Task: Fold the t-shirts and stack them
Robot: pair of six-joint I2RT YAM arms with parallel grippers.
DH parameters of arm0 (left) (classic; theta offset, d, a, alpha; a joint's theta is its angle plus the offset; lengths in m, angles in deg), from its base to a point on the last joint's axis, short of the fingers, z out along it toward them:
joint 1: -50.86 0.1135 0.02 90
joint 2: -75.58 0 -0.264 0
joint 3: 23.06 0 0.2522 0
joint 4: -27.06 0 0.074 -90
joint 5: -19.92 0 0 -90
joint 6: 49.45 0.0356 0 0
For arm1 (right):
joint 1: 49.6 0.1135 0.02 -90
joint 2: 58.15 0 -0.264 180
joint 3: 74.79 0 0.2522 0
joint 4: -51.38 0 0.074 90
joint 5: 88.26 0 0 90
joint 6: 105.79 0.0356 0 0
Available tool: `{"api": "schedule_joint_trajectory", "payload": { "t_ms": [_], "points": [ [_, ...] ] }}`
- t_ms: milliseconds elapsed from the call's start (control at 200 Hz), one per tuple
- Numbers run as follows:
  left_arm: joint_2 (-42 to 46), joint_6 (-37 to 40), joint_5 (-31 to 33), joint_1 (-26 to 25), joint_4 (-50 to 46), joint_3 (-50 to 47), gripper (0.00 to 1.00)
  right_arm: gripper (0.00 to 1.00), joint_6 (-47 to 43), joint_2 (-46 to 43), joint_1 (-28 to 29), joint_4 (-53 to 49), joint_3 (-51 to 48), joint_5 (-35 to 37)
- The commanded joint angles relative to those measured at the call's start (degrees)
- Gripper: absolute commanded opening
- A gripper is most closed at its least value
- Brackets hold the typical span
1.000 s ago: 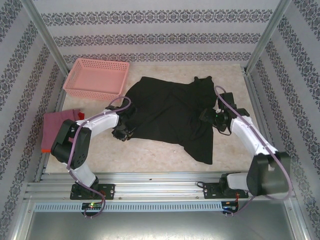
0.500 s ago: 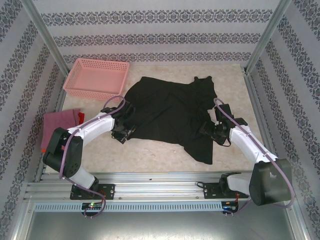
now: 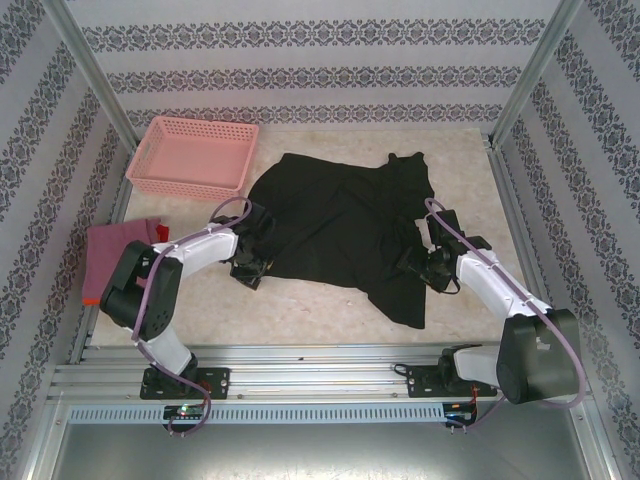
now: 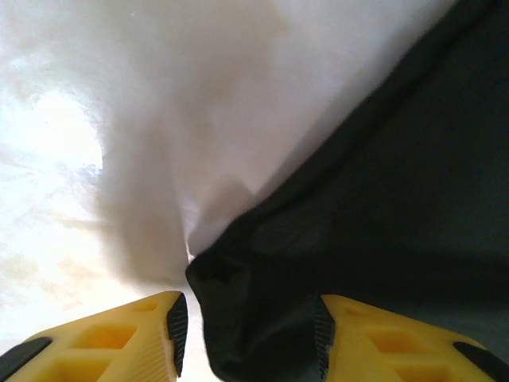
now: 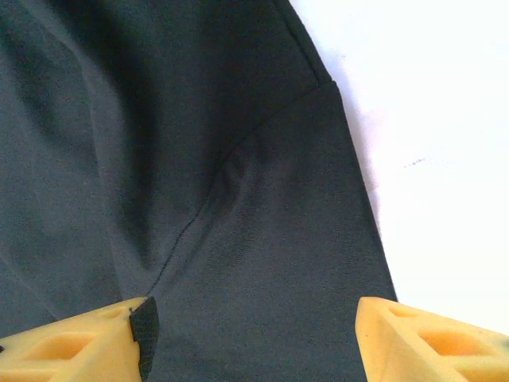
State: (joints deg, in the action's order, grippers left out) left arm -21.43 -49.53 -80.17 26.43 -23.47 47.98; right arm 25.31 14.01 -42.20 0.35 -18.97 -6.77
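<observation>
While the black t-shirt [image 3: 340, 225] lies spread and rumpled on the worktop [image 3: 300, 310], just to the right of the pink basket [image 3: 190, 184] and nearer the arms than it, an arm is set at each of its sides. The left arm [image 3: 200, 245] is bent toward the shirt edge below the basket's near right corner, well nearer than that corner. In the left wrist view the left fingers [image 4: 103, 342] are seen standing partly apart, with a bunched, turned-over corner of the black cloth lodged between them. A sliver of pale worktop is seen between one pad and the cloth, so no pinch is made out. The right arm [image 3: 490, 275] is laid at the side of the shirt turned away from the basket, well apart from the basket. In the right wrist view the right fingers [image 5: 64, 346] are held wide apart over flat black cloth crossed by a seam. Nothing is gripped between them, and bare worktop is seen just past the hem. A folded dusty-pink t-shirt [image 3: 120, 245] is set nearer than the basket's left end, close to it, and the edge of an orange t-shirt [image 3: 90, 297] is shown beneath it.
</observation>
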Motion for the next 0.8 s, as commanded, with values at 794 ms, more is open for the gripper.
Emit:
{"api": "schedule_joint_trajectory", "payload": {
  "t_ms": [794],
  "points": [
    [-1.76,0.13,2.18,-0.01,2.69,-0.21,0.0,0.66,2.51,9.23,3.32,-6.49,-1.9,-4.91]
  ]
}}
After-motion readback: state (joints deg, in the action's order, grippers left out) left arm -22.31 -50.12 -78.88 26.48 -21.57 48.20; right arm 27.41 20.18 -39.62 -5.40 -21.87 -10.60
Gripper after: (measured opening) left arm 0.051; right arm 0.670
